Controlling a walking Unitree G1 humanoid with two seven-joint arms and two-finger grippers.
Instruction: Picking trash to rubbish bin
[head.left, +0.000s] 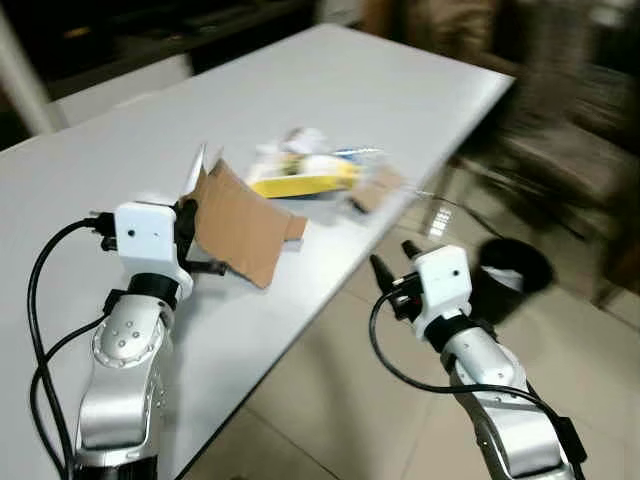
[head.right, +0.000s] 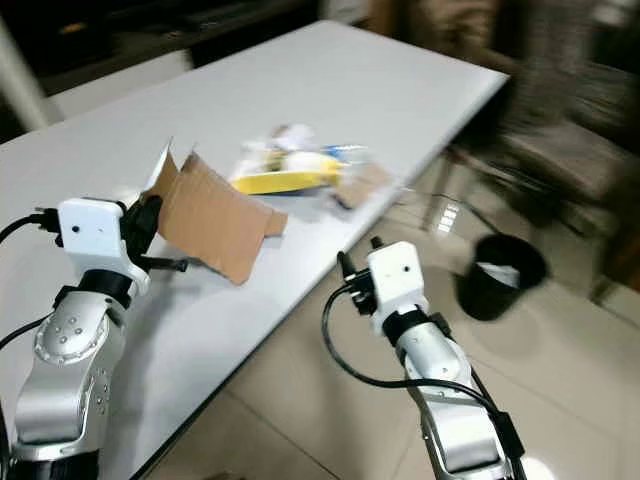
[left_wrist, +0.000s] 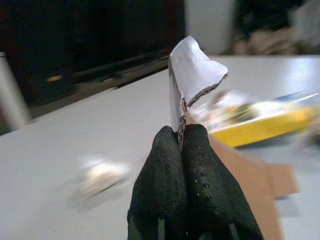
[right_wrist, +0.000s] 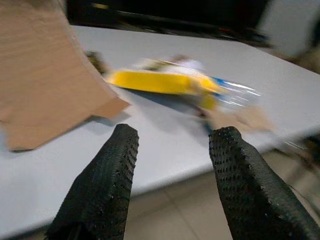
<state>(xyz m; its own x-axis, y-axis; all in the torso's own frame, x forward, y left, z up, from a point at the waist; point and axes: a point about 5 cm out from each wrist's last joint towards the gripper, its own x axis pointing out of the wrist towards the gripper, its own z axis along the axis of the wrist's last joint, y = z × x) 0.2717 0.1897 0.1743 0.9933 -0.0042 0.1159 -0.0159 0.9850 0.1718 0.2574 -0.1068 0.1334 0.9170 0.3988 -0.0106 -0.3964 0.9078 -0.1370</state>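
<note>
My left gripper (head.left: 190, 232) is shut on a torn piece of brown cardboard (head.left: 240, 225), held up just above the white table (head.left: 120, 150); its white top edge (left_wrist: 192, 75) sticks up between the black fingers (left_wrist: 197, 160). A blurred pile of trash with a yellow packet (head.left: 300, 180) and a small brown scrap (head.left: 378, 187) lies near the table's right edge. My right gripper (head.left: 392, 262) is open, off the table's edge above the floor, pointing at that pile (right_wrist: 160, 82). A black rubbish bin (head.left: 512, 275) stands on the floor to the right.
Blurred chairs (head.left: 570, 120) stand beyond the table's right side, behind the bin. Tiled floor (head.left: 330, 400) lies between the table edge and the bin. A dark cabinet (head.left: 130, 30) runs along the back.
</note>
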